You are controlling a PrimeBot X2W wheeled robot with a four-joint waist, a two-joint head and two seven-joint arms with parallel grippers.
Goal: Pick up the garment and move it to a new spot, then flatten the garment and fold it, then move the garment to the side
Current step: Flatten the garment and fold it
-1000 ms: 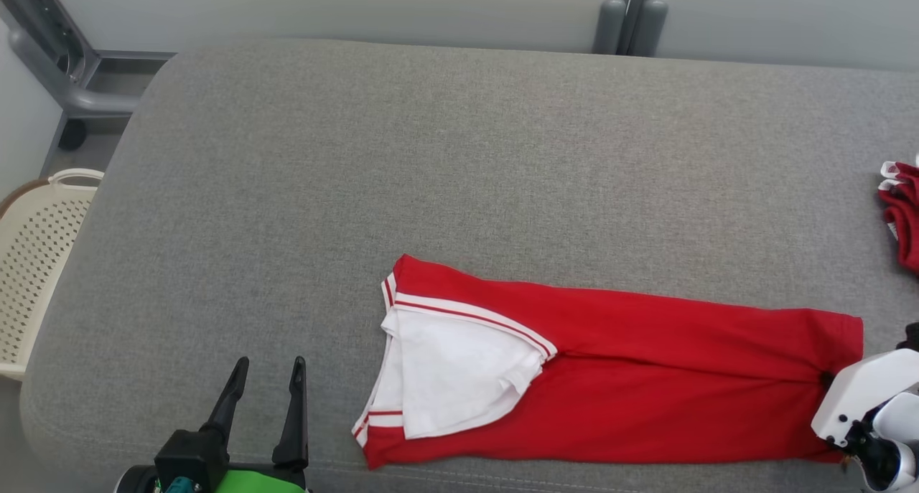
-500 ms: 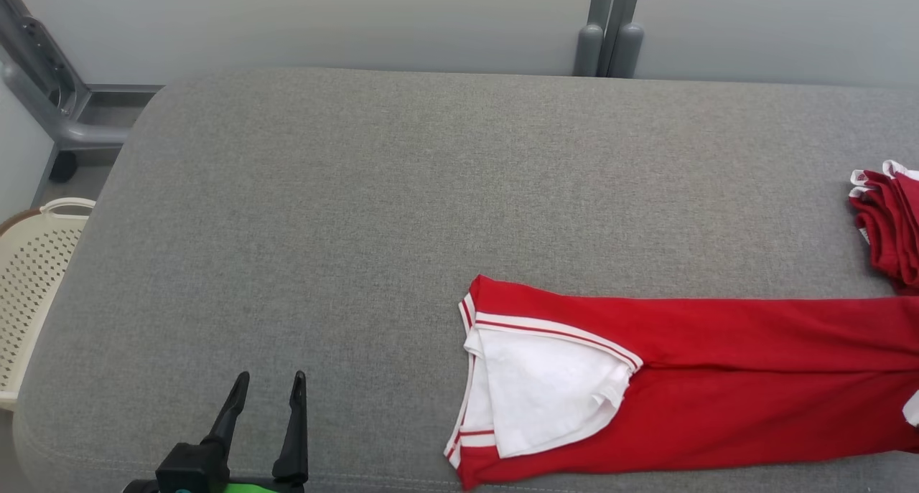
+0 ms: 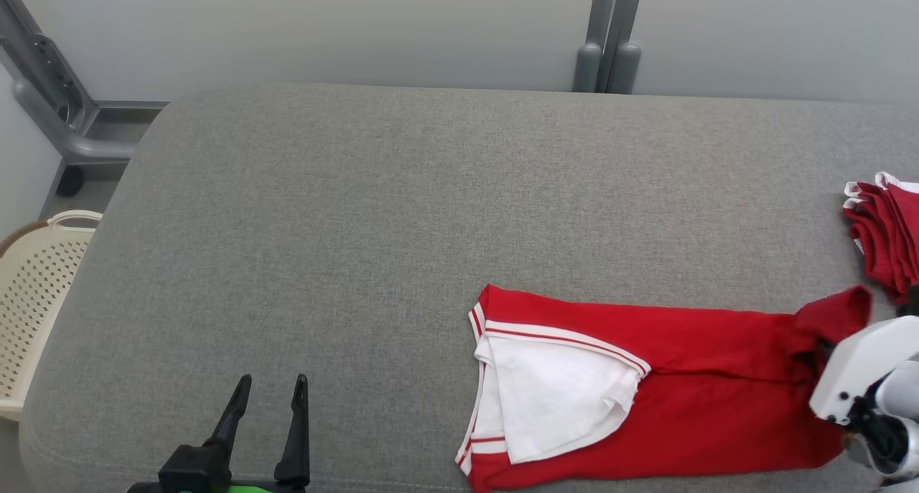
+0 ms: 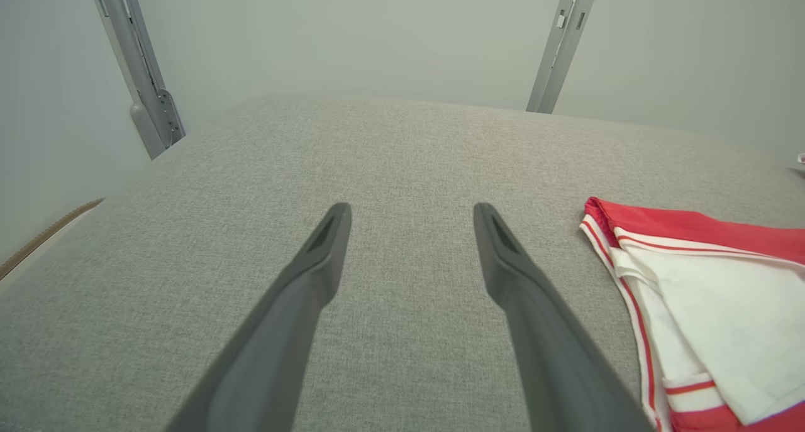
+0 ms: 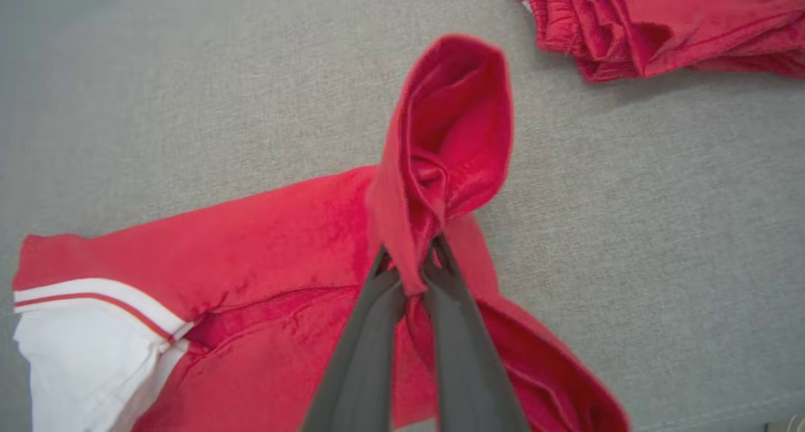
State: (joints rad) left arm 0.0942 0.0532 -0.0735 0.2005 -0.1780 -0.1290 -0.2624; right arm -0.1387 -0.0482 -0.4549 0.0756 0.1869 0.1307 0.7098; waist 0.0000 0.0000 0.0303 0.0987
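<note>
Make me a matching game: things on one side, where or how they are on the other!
Things
1. long red garment with white panel
2. cream perforated plastic basket
3. left tool
4. pile of folded red clothes

Where or how
A. open, empty
B. left of the grey padded table, lower down
C. one end pinched in the right tool
D. at the table's right edge

Pairs: 1-C, 2-B, 3-A, 4-D

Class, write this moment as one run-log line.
step: fold | right tool: shut on garment end, raised | left tool: open, empty
</note>
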